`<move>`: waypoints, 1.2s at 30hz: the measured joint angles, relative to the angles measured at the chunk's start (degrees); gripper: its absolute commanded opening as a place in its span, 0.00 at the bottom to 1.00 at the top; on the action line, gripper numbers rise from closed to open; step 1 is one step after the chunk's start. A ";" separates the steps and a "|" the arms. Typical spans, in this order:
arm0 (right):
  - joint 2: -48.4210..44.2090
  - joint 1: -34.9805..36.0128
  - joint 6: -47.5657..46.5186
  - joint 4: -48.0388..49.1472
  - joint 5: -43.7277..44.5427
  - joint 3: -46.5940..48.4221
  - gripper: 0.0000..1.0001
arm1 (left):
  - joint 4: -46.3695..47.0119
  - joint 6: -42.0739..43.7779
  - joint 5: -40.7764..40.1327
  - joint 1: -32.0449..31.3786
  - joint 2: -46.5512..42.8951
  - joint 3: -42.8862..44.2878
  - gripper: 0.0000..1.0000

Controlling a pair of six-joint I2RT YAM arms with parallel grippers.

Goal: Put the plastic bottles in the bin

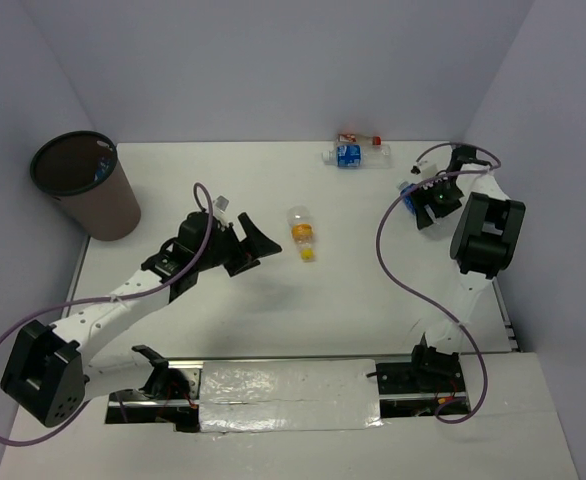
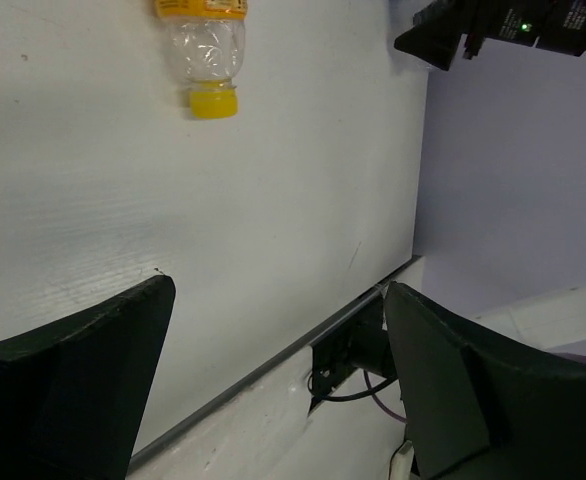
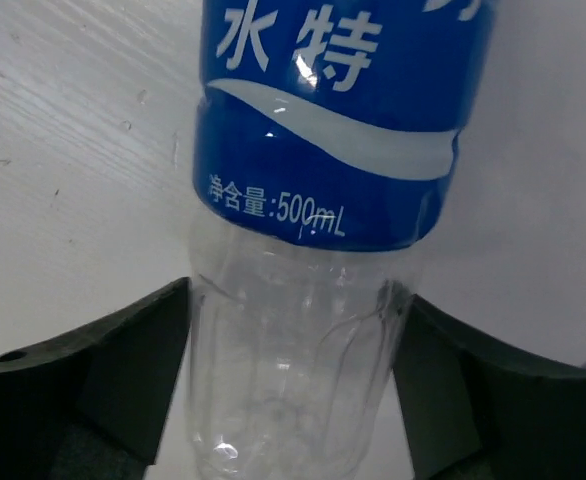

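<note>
The brown bin (image 1: 85, 186) stands at the far left; something blue shows inside its rim. An orange-labelled bottle (image 1: 301, 233) with a yellow cap lies mid-table; it also shows in the left wrist view (image 2: 205, 50). My left gripper (image 1: 256, 246) is open and empty just left of it, fingers (image 2: 93, 370) wide apart. A blue-labelled bottle (image 1: 352, 155) and a red-labelled bottle (image 1: 359, 139) lie at the far edge. My right gripper (image 1: 419, 203) is closing on the clear lower body of another blue-labelled bottle (image 3: 323, 200) at the far right, jaws still open on both sides.
Lavender walls close in the table on the left, back and right. The right arm's body (image 1: 485, 235) stands near the right wall. A purple cable (image 1: 398, 265) loops over the right part of the table. Mounting rails (image 1: 273, 395) run along the near edge.
</note>
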 measured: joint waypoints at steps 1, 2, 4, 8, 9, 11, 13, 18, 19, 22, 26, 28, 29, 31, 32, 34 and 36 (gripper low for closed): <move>0.13 0.04 -0.33 0.20 0.26 -0.63 0.74 | 0.63 -0.44 0.35 0.00 0.52 0.00 0.99; 0.26 0.13 -0.55 0.28 0.48 -1.14 0.69 | 1.22 -0.72 0.68 0.00 0.98 0.04 0.99; 0.42 0.17 -1.16 0.02 0.55 -1.46 0.49 | 2.71 -1.88 1.38 0.00 1.79 0.07 0.99; 0.15 0.17 -1.60 -0.68 -1.33 -1.60 0.31 | 6.60 -4.22 2.25 -0.09 2.75 0.07 0.99; -0.35 0.17 -1.60 -0.61 -2.51 -2.27 0.29 | 8.13 -5.14 2.47 -0.15 2.93 0.04 1.00; -2.49 0.28 -1.57 -1.84 -5.29 -3.96 0.27 | 11.47 -6.51 2.71 -0.33 3.50 0.04 0.99; -5.49 0.61 -1.60 -4.55 -9.22 -4.44 0.26 | 15.41 -7.82 2.67 -0.72 4.66 0.04 0.99; -15.37 5.11 -1.01 -12.31 -23.41 -4.31 0.23 | 22.80 -9.53 2.71 -2.38 11.96 2.99 0.99; -17.07 6.95 -0.48 -13.84 -26.32 -4.31 0.23 | 24.13 -9.66 2.71 -2.78 14.34 4.63 1.00; -21.05 12.81 2.08 -16.63 -34.32 -4.85 0.23 | 26.45 -9.60 2.36 -4.37 20.92 10.47 0.99; -24.81 19.71 7.41 -16.98 -41.81 -7.91 0.25 | 29.27 -8.98 1.51 -6.75 25.51 16.31 0.99; -25.53 21.42 10.03 -17.00 -44.04 -8.68 0.27 | 31.19 -8.68 1.31 -7.54 26.29 17.75 0.99; -25.59 21.88 11.34 -16.90 -45.09 -8.85 0.27 | 32.50 -8.44 1.29 -7.91 26.45 17.97 1.00; -25.59 22.47 12.94 -16.83 -46.27 -9.01 0.28 | 34.42 -8.13 1.16 -8.41 26.45 17.88 0.99; -25.59 22.75 13.42 -16.83 -46.75 -9.11 0.28 | 35.36 -8.09 1.03 -8.61 26.45 17.77 0.99; -25.59 23.37 13.84 -17.07 -47.78 -9.22 0.29 | 36.68 -7.91 0.61 -8.90 26.45 17.44 0.99; -25.59 24.63 13.84 -17.22 -48.54 -9.27 0.30 | 37.00 -7.80 0.13 -9.09 26.45 17.16 0.99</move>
